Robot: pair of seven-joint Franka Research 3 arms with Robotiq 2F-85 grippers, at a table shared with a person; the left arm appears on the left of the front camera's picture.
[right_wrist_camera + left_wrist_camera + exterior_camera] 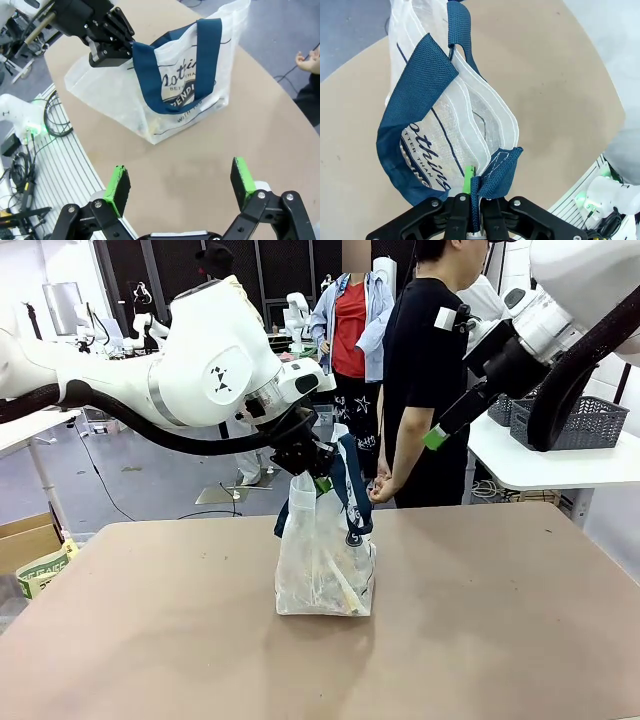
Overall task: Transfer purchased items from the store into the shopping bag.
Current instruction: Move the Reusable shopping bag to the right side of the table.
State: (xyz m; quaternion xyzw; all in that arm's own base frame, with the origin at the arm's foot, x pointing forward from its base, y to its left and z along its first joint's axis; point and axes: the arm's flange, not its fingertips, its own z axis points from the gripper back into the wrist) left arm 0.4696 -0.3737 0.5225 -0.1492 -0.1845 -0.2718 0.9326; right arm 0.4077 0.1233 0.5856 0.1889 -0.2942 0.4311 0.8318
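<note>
Left gripper (472, 200) clamps shopping bag (322, 570) handle | pale items inside | right gripper (181, 187) spread, empty

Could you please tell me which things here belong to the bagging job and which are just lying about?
Job: shopping bag, its navy handle pinched in the left gripper; right gripper, open.

Lying about: grey basket on the white side table; cardboard box.

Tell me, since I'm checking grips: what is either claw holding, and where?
Left claw pinches the shopping bag by one navy handle; right claw holds nothing.
</note>
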